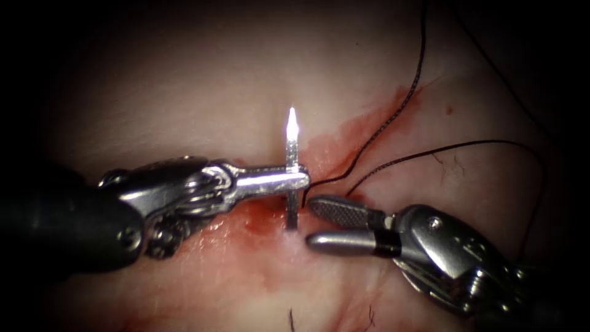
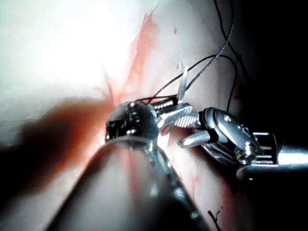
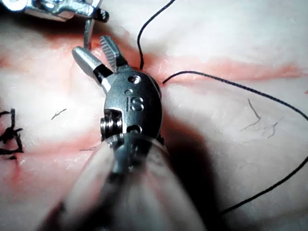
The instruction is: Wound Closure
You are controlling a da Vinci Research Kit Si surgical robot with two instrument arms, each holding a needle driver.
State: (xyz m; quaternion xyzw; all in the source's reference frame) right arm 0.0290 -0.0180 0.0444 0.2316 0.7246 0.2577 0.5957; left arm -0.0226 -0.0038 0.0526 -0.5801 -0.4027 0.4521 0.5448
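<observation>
one needle point(image 1: 292, 161) gripped by left tool point(image 1: 298, 180), right tool point(image 1: 319, 222) agape

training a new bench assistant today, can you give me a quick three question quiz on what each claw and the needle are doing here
1. True or false: the left claw is shut on the needle.
2. The right claw is: A) holding the thread, B) open and holding nothing, C) gripping the tissue.
3. Fill in: the needle's bright tip points ____ in the endoscope view, while its lower end meets the tissue at the cut.

Key:
1. True; it grips the needle partway along its length.
2. B; its jaws stand apart just right of the needle.
3. Up.
</observation>
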